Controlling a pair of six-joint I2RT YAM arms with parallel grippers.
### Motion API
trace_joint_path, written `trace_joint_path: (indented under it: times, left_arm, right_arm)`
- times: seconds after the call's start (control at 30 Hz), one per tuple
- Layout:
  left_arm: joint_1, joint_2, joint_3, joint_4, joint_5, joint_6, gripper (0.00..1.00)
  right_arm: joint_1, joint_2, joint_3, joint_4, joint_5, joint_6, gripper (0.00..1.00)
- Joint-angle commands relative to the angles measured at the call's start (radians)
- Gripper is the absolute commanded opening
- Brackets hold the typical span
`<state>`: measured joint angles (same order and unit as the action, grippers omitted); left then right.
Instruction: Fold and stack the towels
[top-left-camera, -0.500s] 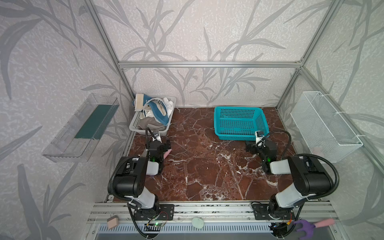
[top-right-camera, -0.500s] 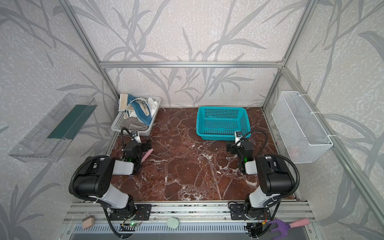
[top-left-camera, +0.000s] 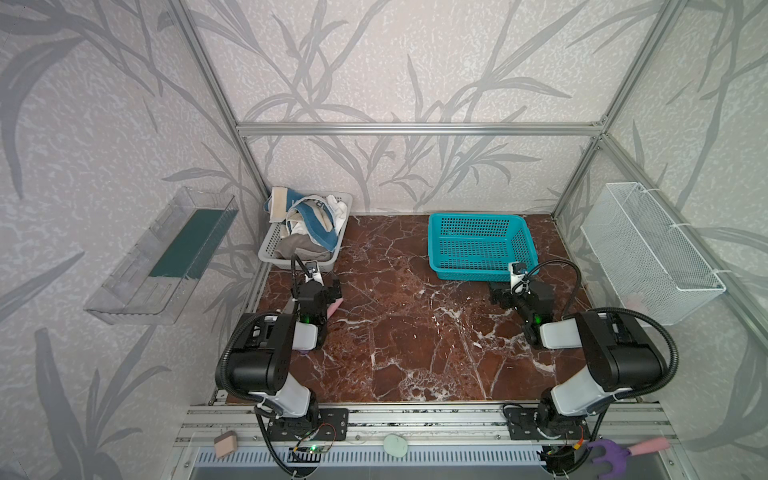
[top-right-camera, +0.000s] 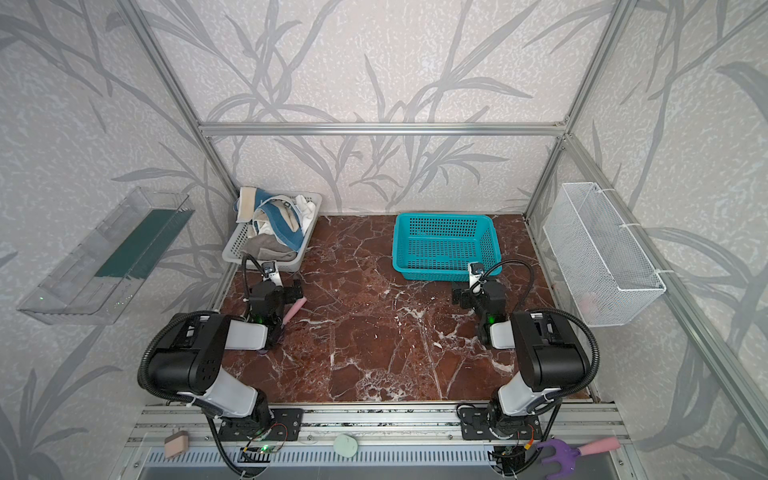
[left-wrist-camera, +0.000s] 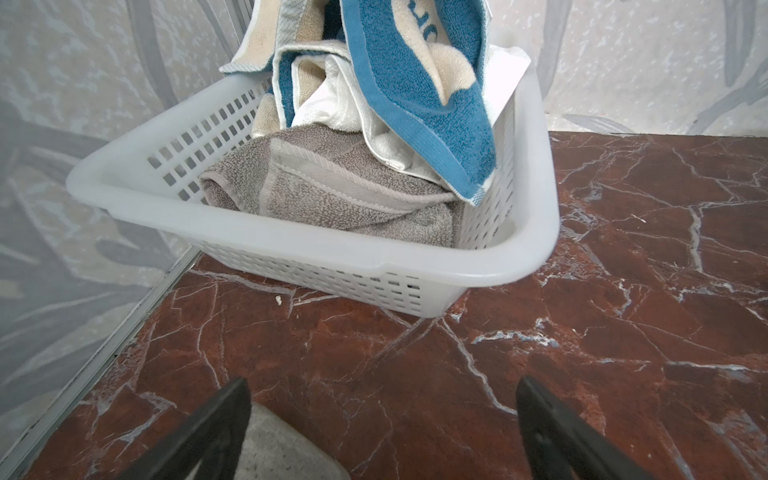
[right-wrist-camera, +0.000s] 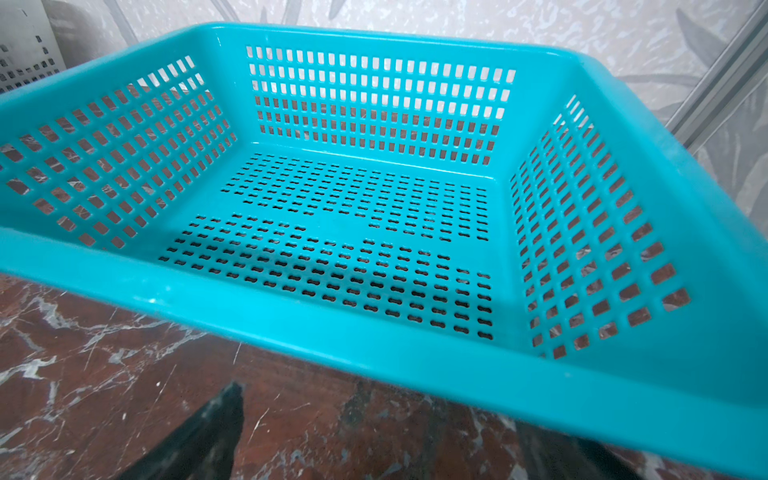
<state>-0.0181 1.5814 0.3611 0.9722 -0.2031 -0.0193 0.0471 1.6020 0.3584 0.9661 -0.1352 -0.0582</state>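
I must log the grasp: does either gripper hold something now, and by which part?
Nothing is held. The left gripper and the right gripper are both open and empty; the towels lie in the white basket.

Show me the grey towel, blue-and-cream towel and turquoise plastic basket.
Grey terry towel (left-wrist-camera: 332, 173), left wrist view, hemmed fold.
Blue-and-cream terry towel (left-wrist-camera: 436, 133), left wrist view, blue border.
Turquoise plastic basket (right-wrist-camera: 332, 336), right wrist view, near rim.

We see looped terry on the blue-and-cream towel (left-wrist-camera: 415, 104), matt nubby grey towel (left-wrist-camera: 332, 195), smooth milky plastic basket (left-wrist-camera: 332, 249) at our ten o'clock, glossy teal plastic basket (right-wrist-camera: 374, 345) at one o'clock, polished veined marble tabletop (top-left-camera: 415, 332)
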Motion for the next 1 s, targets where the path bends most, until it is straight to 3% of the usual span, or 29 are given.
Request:
trace_joint_path:
  times: [0.0, 0.97]
  left_arm:
    - [0.004, -0.009, 0.005, 0.003, 0.007, 0.007, 0.99]
    - [0.014, -0.010, 0.011, -0.010, 0.020, -0.002, 0.99]
  right_arm:
    - [0.004, -0.016, 0.019, 0.010, -0.009, -0.012, 0.99]
    - [0.005, -0.016, 0.019, 0.010, -0.009, -0.012, 0.99]
